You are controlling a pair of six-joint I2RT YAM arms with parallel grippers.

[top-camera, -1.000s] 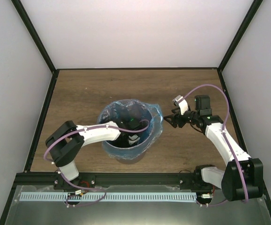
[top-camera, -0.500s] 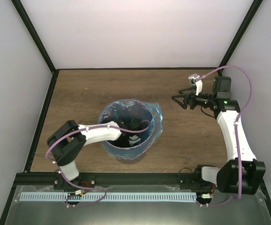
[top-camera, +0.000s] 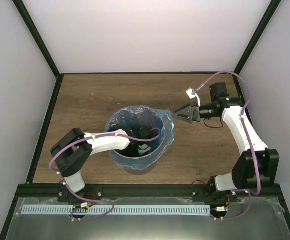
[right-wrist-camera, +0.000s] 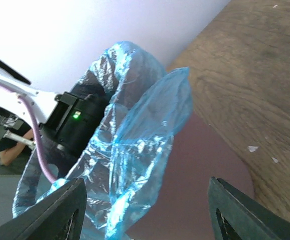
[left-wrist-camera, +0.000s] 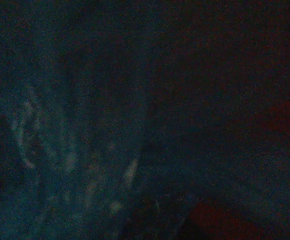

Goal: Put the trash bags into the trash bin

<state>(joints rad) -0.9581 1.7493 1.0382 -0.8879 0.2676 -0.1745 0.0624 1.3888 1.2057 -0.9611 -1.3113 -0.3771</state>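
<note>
The trash bag lines the trash bin mid-table, its edge draped over the rim. The left gripper is sunk inside it in the dark, so I cannot tell whether it is spread or closed. Just beyond the bag's right edge, the right gripper hovers with its jaws spread.

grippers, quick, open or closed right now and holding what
Left gripper: inside the trash bin, cannot be told.
Right gripper: open, holding nothing.

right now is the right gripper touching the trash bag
Cannot tell. In the top view the open right gripper sits at the edge of the trash bag; the right wrist view shows no clear contact or gap.
</note>
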